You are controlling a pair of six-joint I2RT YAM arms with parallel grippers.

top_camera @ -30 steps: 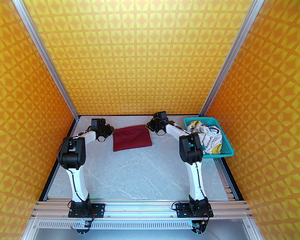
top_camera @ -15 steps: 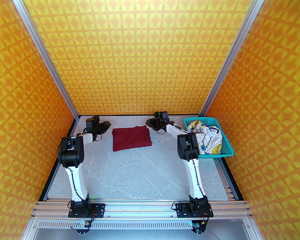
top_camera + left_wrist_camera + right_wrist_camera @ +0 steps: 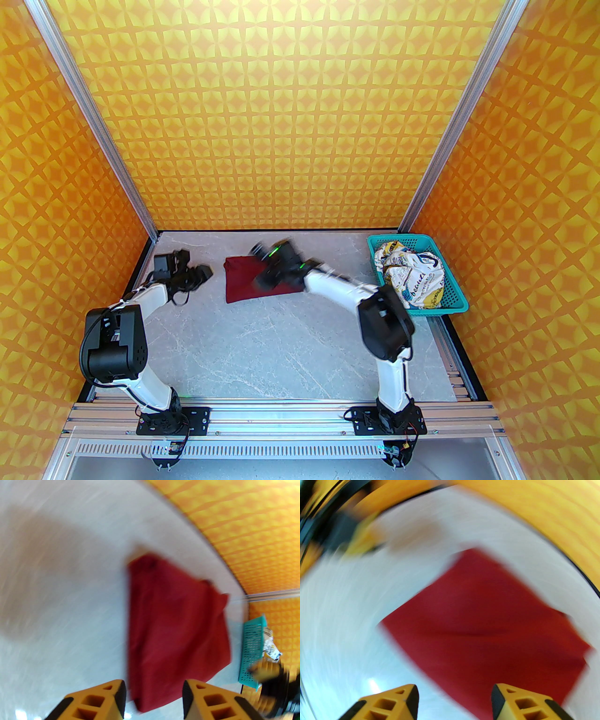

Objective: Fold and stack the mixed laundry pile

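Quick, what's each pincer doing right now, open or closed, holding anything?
Left pincer: open, holding nothing.
Right pincer: open, holding nothing.

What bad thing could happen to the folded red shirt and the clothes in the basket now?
1. The right hand hovers open over the folded red T-shirt; a finger could snag the cloth and undo the fold.
2. The white printed shirt lies bunched in the teal basket; pulling it out might drag the basket along.
3. The right arm's elbow is close to the basket and could bump it.
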